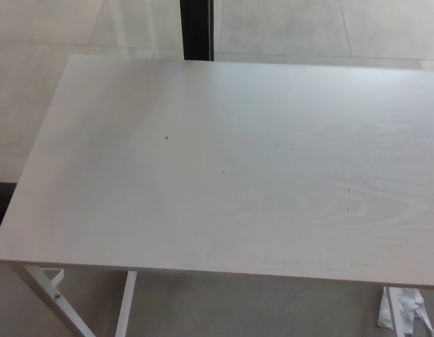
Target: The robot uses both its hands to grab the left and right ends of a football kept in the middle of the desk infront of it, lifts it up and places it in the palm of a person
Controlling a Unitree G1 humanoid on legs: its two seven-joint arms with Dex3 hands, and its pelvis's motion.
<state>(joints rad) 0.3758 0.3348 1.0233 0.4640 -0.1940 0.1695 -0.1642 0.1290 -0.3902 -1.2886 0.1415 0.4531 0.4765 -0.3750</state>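
Head view shows you only the pale wood-grain rectangular desk [231,168], white legs at seven o'clock; neither hand nor the football appears, so you cannot tell finger state, ball bearing, long axis or which arm sits nearer.

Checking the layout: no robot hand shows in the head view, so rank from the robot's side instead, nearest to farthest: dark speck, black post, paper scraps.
Neither robot hand is in view; ranked from the robot's side:
1. Paper scraps, on the floor, lower right.
2. Dark speck, on the desk, left of centre.
3. Black post, beyond the far edge.
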